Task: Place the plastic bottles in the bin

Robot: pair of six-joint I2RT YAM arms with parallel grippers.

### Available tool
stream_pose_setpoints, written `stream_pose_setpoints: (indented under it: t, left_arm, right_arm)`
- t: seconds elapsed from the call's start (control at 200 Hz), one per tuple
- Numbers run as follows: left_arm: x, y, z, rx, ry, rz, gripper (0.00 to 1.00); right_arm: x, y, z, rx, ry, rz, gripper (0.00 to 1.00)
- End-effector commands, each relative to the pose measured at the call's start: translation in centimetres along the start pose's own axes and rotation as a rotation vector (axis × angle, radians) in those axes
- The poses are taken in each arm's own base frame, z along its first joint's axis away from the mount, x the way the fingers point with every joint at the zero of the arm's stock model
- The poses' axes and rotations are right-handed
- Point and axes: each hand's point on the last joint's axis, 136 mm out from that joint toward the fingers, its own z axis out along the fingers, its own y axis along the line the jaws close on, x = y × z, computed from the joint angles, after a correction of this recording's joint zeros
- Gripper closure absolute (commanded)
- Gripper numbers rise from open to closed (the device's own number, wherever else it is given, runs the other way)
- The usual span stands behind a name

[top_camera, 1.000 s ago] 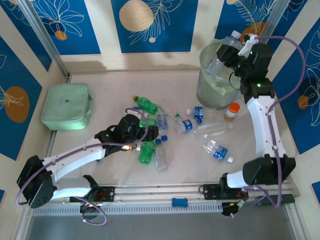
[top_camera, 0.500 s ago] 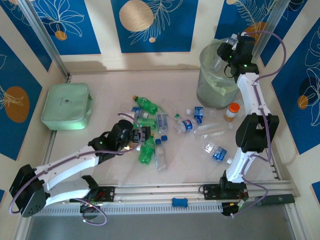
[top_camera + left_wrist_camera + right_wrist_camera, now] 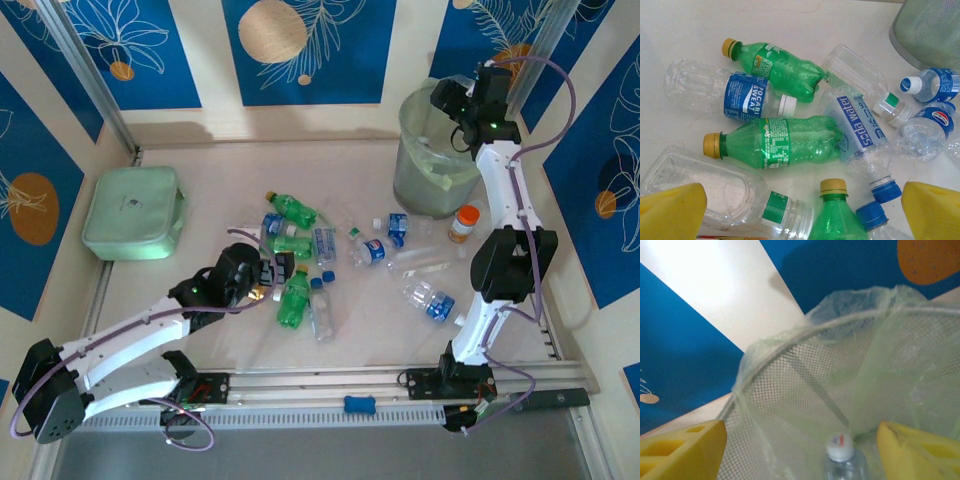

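Counter [image 3: 210,165]: pale, bare toward 11 o'clock in the top view; its near edge is covered by the arm bases.
Bin [image 3: 418,190]: stands at 1 o'clock on the counter. What lies inside is blurred behind the green liner and mesh wall.
Mint box [image 3: 133,212]: lies flat at 9 o'clock, well apart from the bottles.
Plastic bottles [image 3: 293,300]: lie on their sides from the centre out to 4 o'clock, green and clear. Several overlap, so the count is unclear.
Right hand [image 3: 452,95]: over the bin's far rim, fingers [image 3: 682,452] spread wide, gripping nothing.
Left hand [image 3: 272,272]: at the heap's 9 o'clock edge, spread wide and empty. Only the fingertips show in the wrist view.
Clear bottle [image 3: 841,456]: white cap between the right fingers, touching neither, seen against the liner. Its body is cut off below.
Green bottle [image 3: 836,215]: between the left fingers, yellow cap pointing to 12 o'clock, body cut off.
Orange-capped bottle [image 3: 463,222]: white, just beside the bin at 5 o'clock.
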Motion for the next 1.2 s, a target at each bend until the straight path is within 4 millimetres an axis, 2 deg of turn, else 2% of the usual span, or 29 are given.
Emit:
stream_pose_setpoints:
  t: [0.0,0.12,0.25,0.42,0.475,0.55,0.615,0.755,0.885,1.045,1.196]
  left_arm:
    - [-0.1,0.1,-0.3,-0.006,0.002,-0.014,0.01]
    - [-0.1,-0.4,-0.3,0.023,0.012,-0.018,0.00]
    - [0.1,-1.2,-0.3,0.054,0.033,-0.021,0.00]
    - [1.5,-1.6,-0.1,0.075,0.104,-0.041,0.00]
    - [2.2,-1.9,-0.1,0.083,0.138,-0.047,0.00]
    - [3.2,-2.4,-0.2,0.082,0.183,-0.046,0.00]
    - [4.1,-3.1,-0.5,0.089,0.213,-0.042,0.00]
    - [6.4,-5.3,-1.1,0.102,0.281,-0.021,0.00]
    - [8.8,-7.2,-1.7,0.074,0.341,0.025,0.00]
    - [11.9,-9.4,-2.3,0.044,0.426,0.093,0.00]
    - [14.3,-12.0,-2.4,0.057,0.508,0.132,0.00]
  right_arm:
    - [-3.7,1.5,-4.6,-0.028,-0.097,-0.023,0.20]
    - [-3.7,2.8,-7.5,-0.095,-0.117,-0.017,0.20]
    - [-1.8,4.7,-11.0,-0.182,-0.098,-0.026,0.21]
    - [4.0,6.5,-14.3,-0.278,-0.004,-0.022,0.18]
    - [6.8,6.9,-15.0,-0.303,0.049,-0.022,0.16]
    - [9.9,7.8,-16.2,-0.338,0.103,-0.035,0.10]
    - [13.1,7.9,-16.7,-0.346,0.159,-0.044,0.00]
    - [18.7,7.9,-17.7,-0.350,0.261,-0.047,0.01]
    - [22.3,7.1,-18.3,-0.308,0.332,-0.043,0.01]
    - [24.9,5.3,-18.5,-0.261,0.360,-0.007,0.01]
    - [25.9,3.4,-18.6,-0.206,0.361,0.013,0.01]
